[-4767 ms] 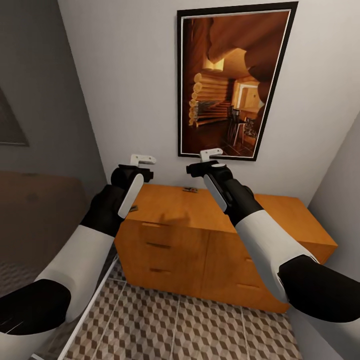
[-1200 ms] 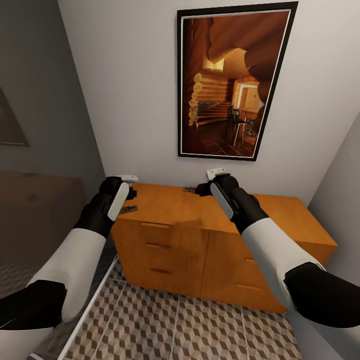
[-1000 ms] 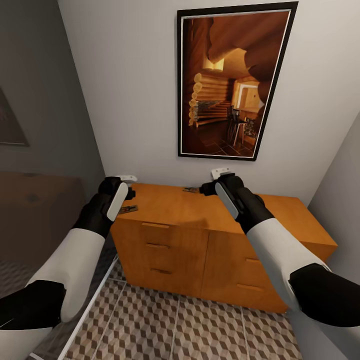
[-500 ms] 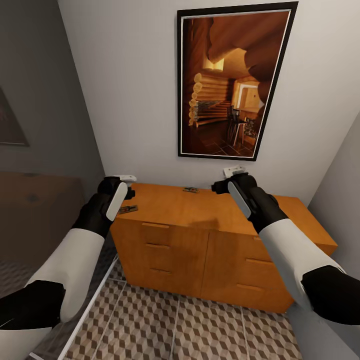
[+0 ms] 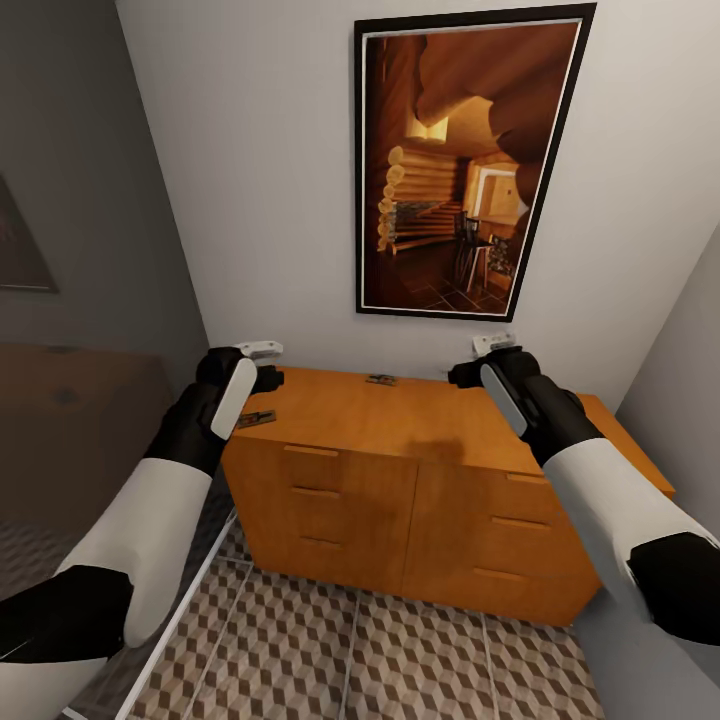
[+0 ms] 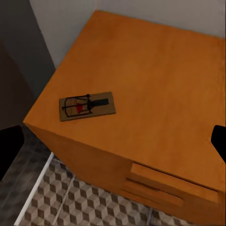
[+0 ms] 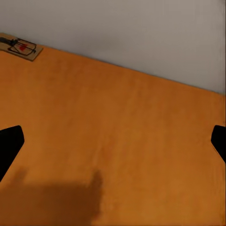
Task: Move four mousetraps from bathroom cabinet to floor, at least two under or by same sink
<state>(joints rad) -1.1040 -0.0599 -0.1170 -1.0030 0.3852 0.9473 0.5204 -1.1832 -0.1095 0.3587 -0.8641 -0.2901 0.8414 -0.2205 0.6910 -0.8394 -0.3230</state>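
Since half a second ago the right arm has swung toward the right of the head frame, its right gripper [image 5: 462, 374] now hovering over the cabinet's [image 5: 400, 420] top right of centre; the left gripper [image 5: 270, 378] has edged slightly inward over the top's left end. Both forearms reach forward, wrists level. One mousetrap [image 5: 256, 418] lies flat near the front left corner; a second mousetrap [image 5: 380, 379] sits at the back edge against the wall. Each wrist view shows dark fingertips at opposite frame edges, so both grippers are spread wide, holding nothing. The left wrist view reveals the near trap's red mark and wire [image 6: 86, 105], plus drawer handles and the cube-patterned bathroom floor [image 6: 70, 209]. Right wrist view catches the far trap [image 7: 20, 48] in its upper left corner.
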